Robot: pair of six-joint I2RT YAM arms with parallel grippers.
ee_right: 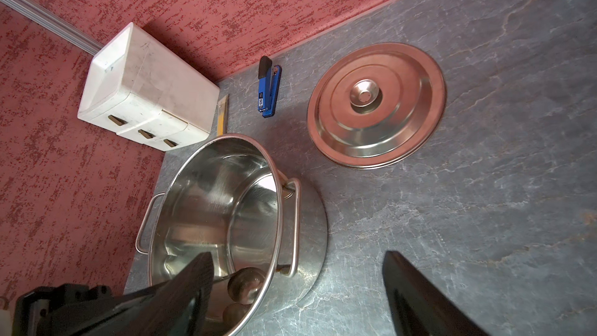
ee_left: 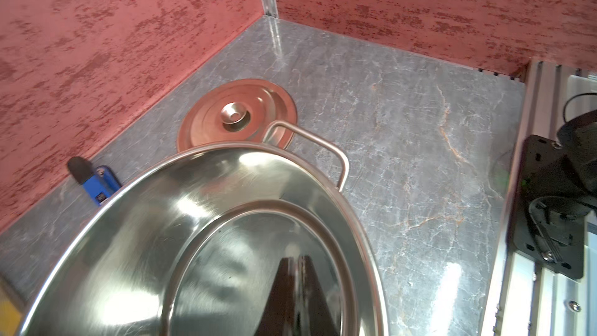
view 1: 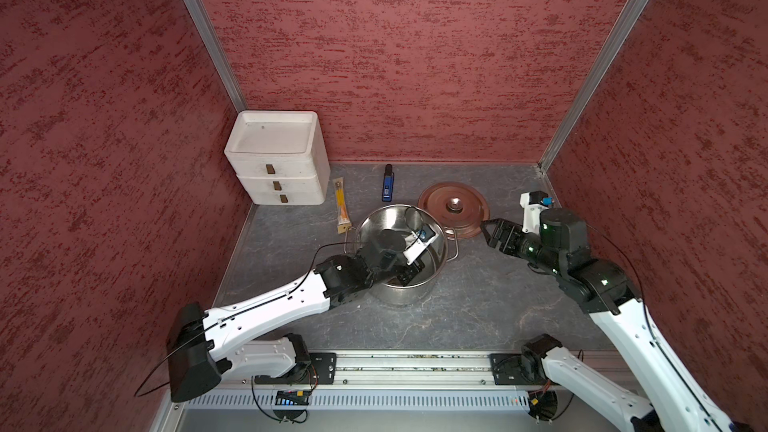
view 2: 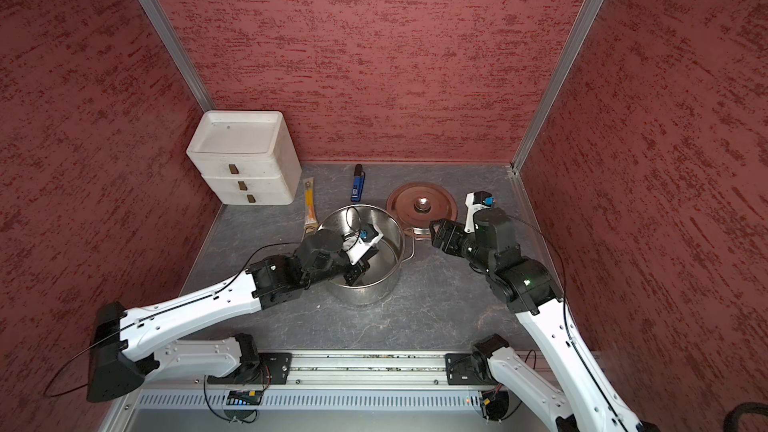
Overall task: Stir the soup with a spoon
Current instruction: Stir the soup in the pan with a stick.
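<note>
Right wrist view: lid [ee_right: 376, 105] and blue gadget [ee_right: 268, 92] lie near stockpot [ee_right: 311, 227].

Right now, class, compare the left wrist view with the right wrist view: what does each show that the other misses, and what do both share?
Only the left wrist view: the left gripper shut on the ladle by its thin handle inside the pot, and the black mount on the rail. Only the right wrist view: the ladle's round bowl and the white drawer unit. Both: the pot, the lid lying flat on the table beside it, and the blue and black gadget.
</note>
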